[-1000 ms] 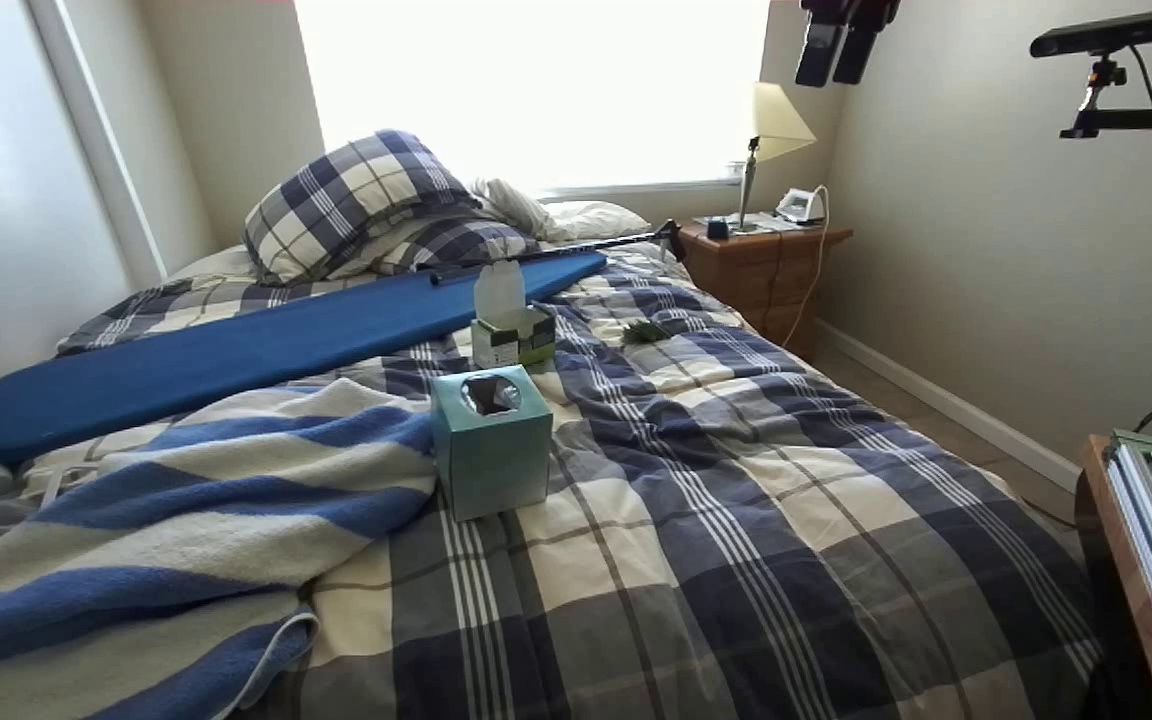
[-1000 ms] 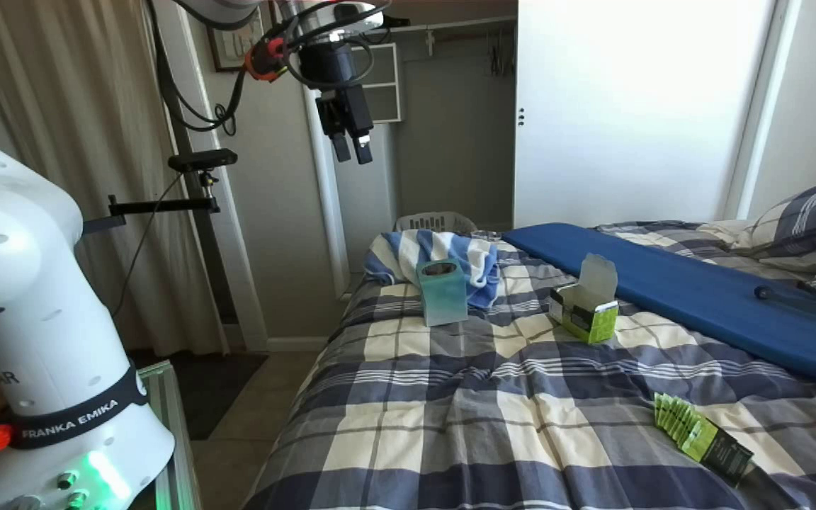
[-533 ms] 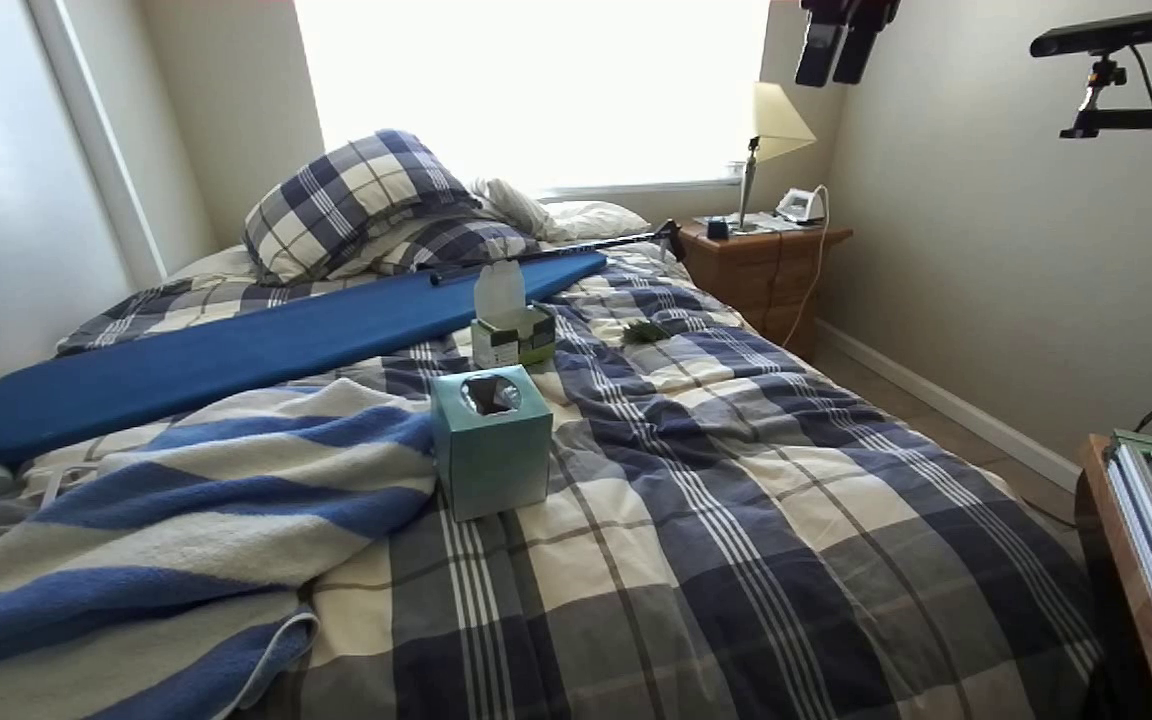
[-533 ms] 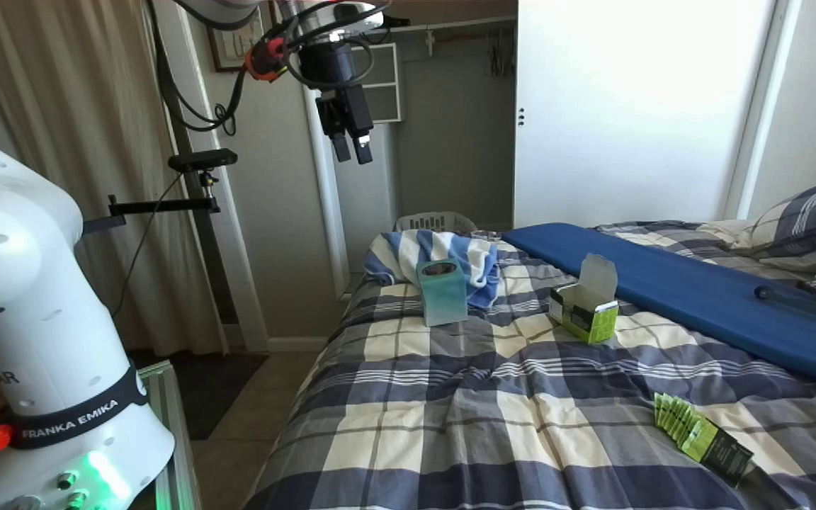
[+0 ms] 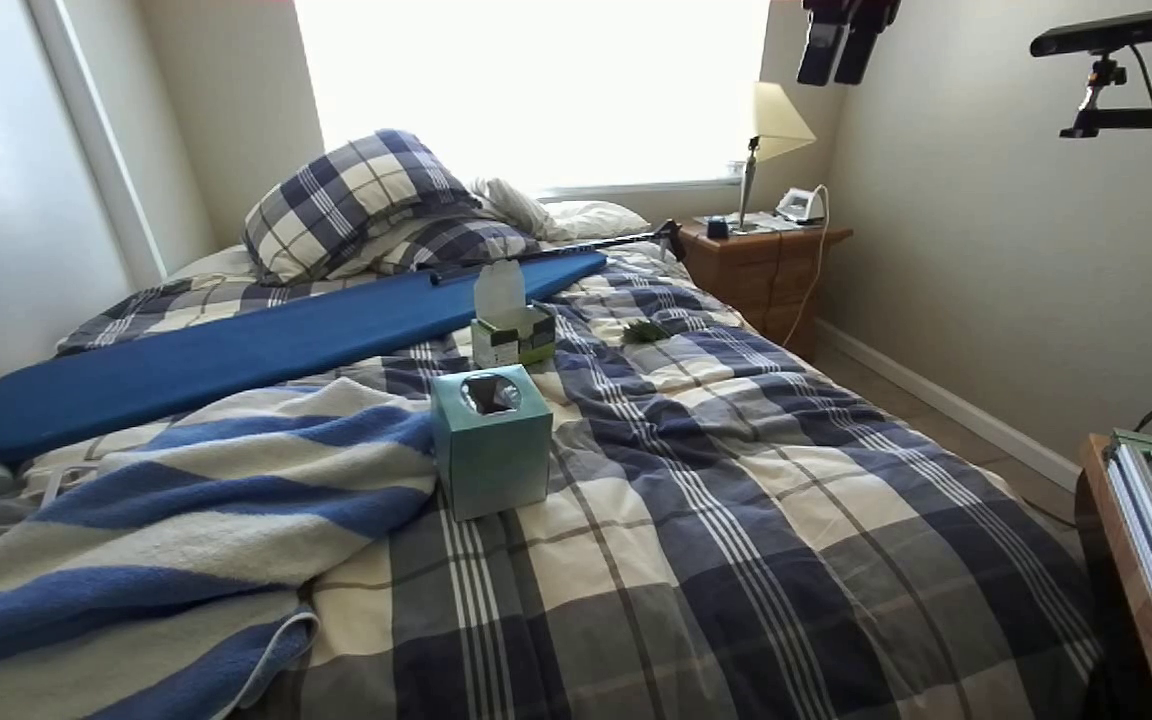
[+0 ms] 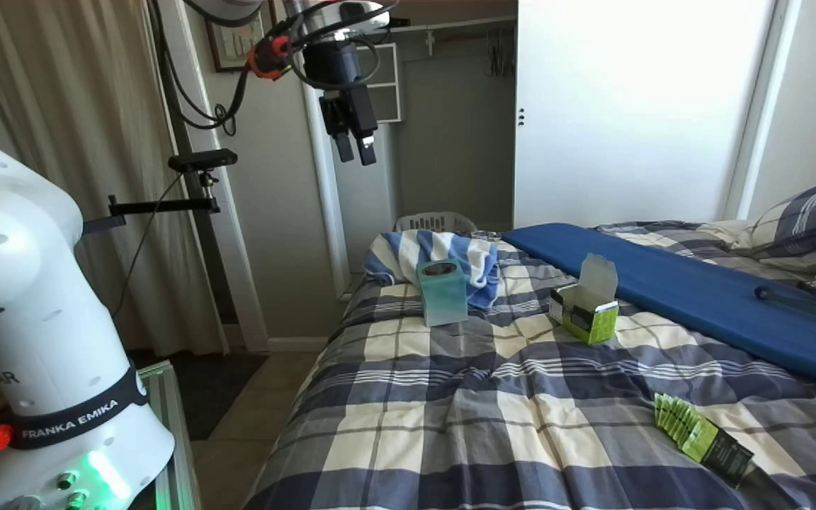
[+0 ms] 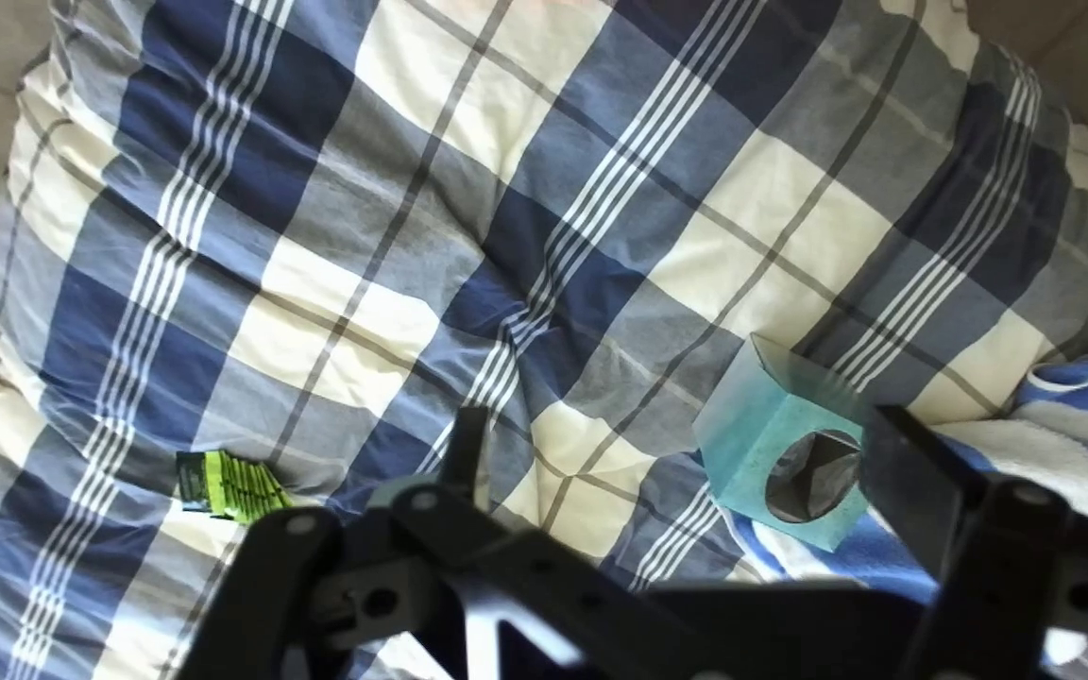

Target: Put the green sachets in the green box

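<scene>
In an exterior view, the 2 fingers [image 5: 818, 55] hung at the top edge, high over the plaid bedspread [image 5: 736, 480], and the teal tissue box [image 5: 496, 455] stood beside the striped towel [image 5: 266, 500]. In an exterior view, the green sachets [image 6: 698, 435] lay in an overlapping fan on the bedspread, well apart from the green box [image 6: 590, 323], which stood with its pale flap raised near the blue ironing board [image 6: 691, 304]. In the wrist view, the fingers stood wide apart, the sachets lay off to their left, and the tissue box was partly hidden behind the finger at right.
</scene>
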Controlling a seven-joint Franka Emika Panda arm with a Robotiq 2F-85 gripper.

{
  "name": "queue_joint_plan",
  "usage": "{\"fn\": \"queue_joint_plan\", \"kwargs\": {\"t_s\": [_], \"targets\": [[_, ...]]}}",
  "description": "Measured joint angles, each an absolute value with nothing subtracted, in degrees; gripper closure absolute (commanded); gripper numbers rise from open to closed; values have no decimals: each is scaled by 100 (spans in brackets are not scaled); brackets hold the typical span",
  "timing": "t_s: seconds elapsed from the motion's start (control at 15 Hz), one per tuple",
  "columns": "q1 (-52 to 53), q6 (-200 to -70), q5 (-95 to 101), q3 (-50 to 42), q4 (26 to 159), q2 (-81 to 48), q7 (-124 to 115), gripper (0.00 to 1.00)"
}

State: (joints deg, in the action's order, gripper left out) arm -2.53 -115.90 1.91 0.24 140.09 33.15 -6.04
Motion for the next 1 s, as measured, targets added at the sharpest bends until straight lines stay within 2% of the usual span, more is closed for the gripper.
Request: {"fn": "queue_joint_plan", "kwargs": {"t_s": [0.47,1.0], "targets": [[-941,-11710,358,-1279,13134,1917,536,0],[-1031,-14152,1704,-1145,12329,-829,-126,0]]}}
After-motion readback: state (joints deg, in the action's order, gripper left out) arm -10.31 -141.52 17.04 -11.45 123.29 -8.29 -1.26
